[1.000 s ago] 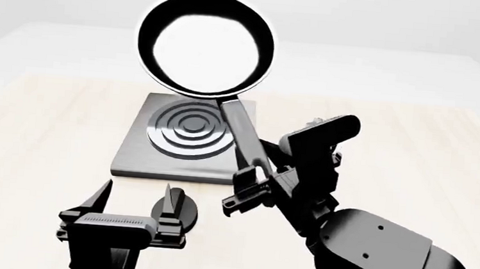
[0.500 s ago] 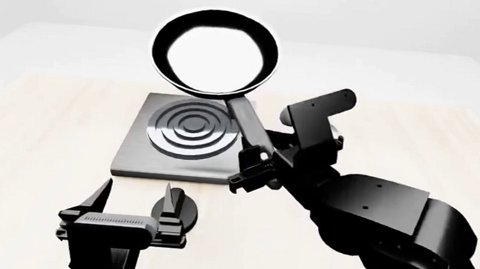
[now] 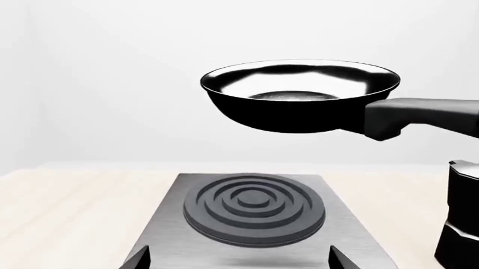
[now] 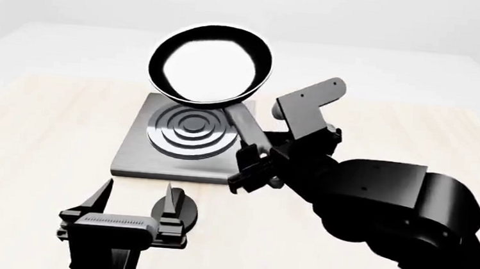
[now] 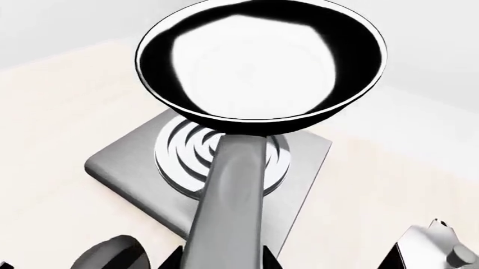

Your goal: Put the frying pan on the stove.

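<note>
Left wrist view: frying pan [image 3: 299,98] held level in mid-air, well above the stove [image 3: 254,210] and not touching it, handle running off toward the right arm. Centred slightly to the side of the ring burner, so worth shifting over the rings before lowering, then coming straight down with the base kept flat.

Head view: right gripper [image 4: 253,164] with fingers pinching the pan's handle low down, near its end; pan tipped toward the camera, over the far edge of the stove. Left gripper [image 4: 136,206] idle near the front of the desk [image 4: 34,131], fingers spread and holding nothing. Best to lower slowly, since a long handle gripped far from the bowl probably gives leverage for sagging or twisting.

Right wrist view: handle leading up to the bowl, burner rings showing beneath it. Small dark object at one corner, too cropped to name.

Pale wood-grain desk, flat, with a dark round object in front of the stove and a white-and-metallic item to its right; plain white surroundings.
</note>
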